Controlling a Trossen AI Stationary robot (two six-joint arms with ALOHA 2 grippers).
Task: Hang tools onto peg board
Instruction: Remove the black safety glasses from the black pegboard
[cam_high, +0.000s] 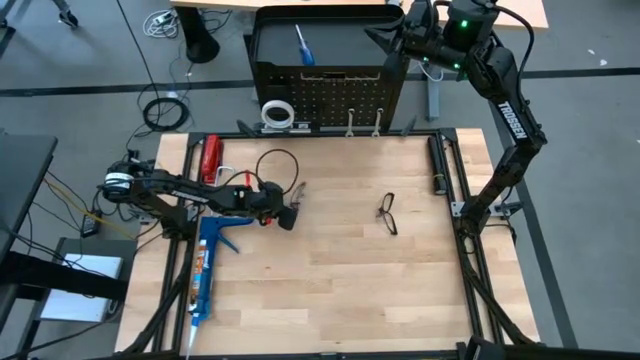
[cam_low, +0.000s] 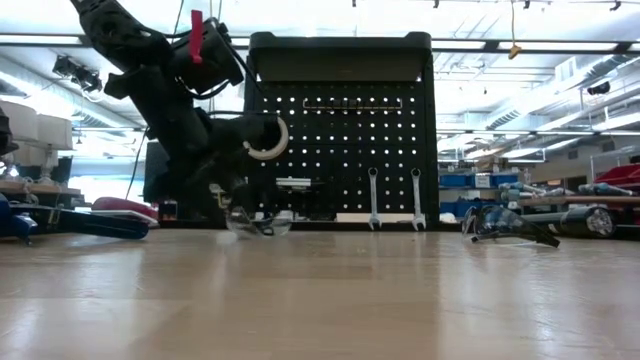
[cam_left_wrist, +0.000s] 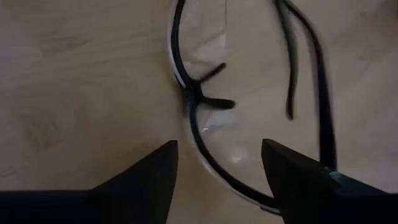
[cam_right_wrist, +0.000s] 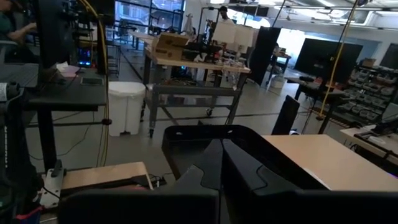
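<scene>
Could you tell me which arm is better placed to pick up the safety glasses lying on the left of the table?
The left: its gripper is open, straddling those glasses. The right gripper is up high by the peg board.

Pale wood tabletop (cam_high: 330, 260), smooth; matt black perforated metal peg board (cam_high: 330, 95); shiny steel wrenches (cam_low: 394, 198).

The left gripper (cam_high: 296, 205) is down low on the left, fingers apart. The right gripper (cam_high: 392, 28) is up high, far right, fingers closed.
</scene>
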